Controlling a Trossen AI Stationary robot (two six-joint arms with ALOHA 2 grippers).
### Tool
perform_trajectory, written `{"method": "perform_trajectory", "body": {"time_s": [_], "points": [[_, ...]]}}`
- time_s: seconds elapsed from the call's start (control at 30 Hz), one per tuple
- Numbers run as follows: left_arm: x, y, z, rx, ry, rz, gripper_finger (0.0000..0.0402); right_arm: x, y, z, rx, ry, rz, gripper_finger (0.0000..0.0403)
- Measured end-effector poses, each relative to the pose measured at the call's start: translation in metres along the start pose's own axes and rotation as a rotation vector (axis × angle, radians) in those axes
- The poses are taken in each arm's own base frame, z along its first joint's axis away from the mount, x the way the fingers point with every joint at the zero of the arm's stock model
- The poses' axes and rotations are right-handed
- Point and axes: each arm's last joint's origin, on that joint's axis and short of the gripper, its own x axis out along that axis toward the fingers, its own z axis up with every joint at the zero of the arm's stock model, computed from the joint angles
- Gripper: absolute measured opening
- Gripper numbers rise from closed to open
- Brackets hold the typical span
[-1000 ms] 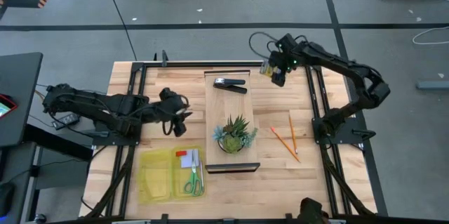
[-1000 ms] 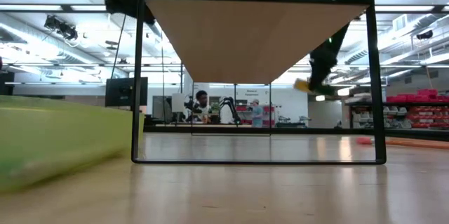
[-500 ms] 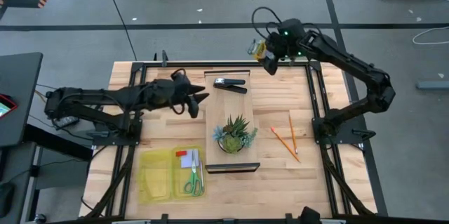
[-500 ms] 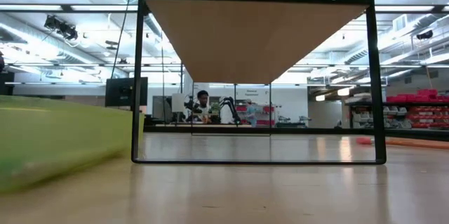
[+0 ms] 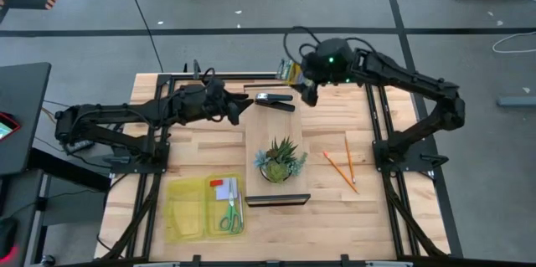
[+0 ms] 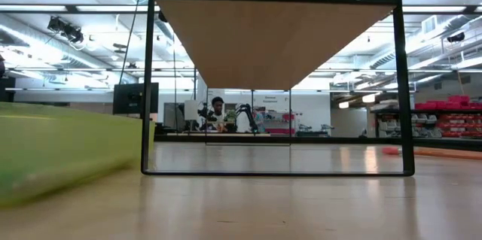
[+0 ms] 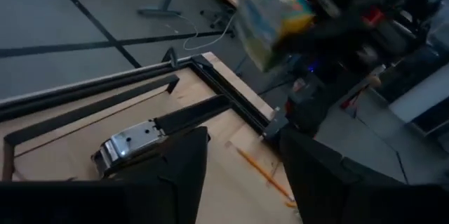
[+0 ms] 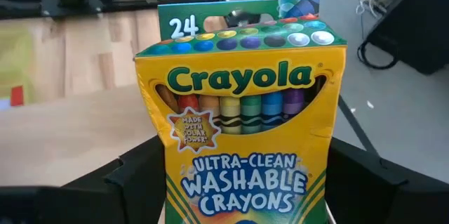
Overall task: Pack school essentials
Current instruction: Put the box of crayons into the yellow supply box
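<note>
The right gripper is clamped on one yellow-and-green crayon box, a finger on each side of the carton, which stands upright between them with its printed front toward the wrist camera. In the high view the right arm reaches from its base at the table's right edge across to the far side, its wrist bent so that the box hangs above the far rim of the table, just beyond the wooden shelf.

The left gripper has its two fingers parted with nothing between them. Its arm is stretched high above the table's left half, pointing toward the shelf's far end, with the fingertips near the single black stapler that lies there. From the left wrist camera the stapler shows just past the fingers, and the crayon box hangs higher up beyond it.

One spiky green potted plant stands on the shelf's near half. Two thin orange pencils lie on the bare wood to the right of the shelf, well apart from both grippers. One translucent yellow case lies open at the near left; in it are one pair of green-handled scissors, one tiny red piece and a pale pad.
</note>
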Motion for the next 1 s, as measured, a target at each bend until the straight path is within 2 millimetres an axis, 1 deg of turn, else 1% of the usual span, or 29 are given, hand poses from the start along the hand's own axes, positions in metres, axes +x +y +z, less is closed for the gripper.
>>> {"method": "perform_trajectory", "body": {"time_s": [0.13, 0.3, 0.4, 0.6, 0.77, 0.87, 1.0], "points": [[0.0, -0.002, 0.003, -0.041, -0.025, -0.018, 0.0221, 0.006, 0.019, 0.012, 0.006, 0.007, 0.024, 0.0318], [0.0, -0.003, 0.004, -0.122, -0.038, -0.031, 0.0261, 0.025, 0.038, 0.025, -0.052, 0.12, 0.021, 0.0318], [0.0, -0.003, 0.004, -0.18, -0.04, -0.033, 0.0275, 0.034, 0.046, 0.035, -0.083, 0.173, 0.031, 0.0318], [0.003, -0.004, 0.004, -0.237, -0.049, -0.041, 0.0277, 0.053, 0.062, 0.045, -0.144, 0.258, 0.069, 0.0318], [0.007, -0.004, 0.002, -0.298, -0.042, -0.04, 0.0277, 0.066, 0.07, 0.045, -0.151, 0.307, 0.086, 0.0318], [0.011, -0.003, -0.001, -0.302, -0.034, -0.038, 0.0277, 0.071, 0.072, 0.044, -0.126, 0.317, 0.1, 0.0318], [0.014, -0.002, -0.003, -0.321, -0.024, -0.031, 0.0276, 0.07, 0.074, 0.044, -0.127, 0.319, 0.101, 0.0318]]}}
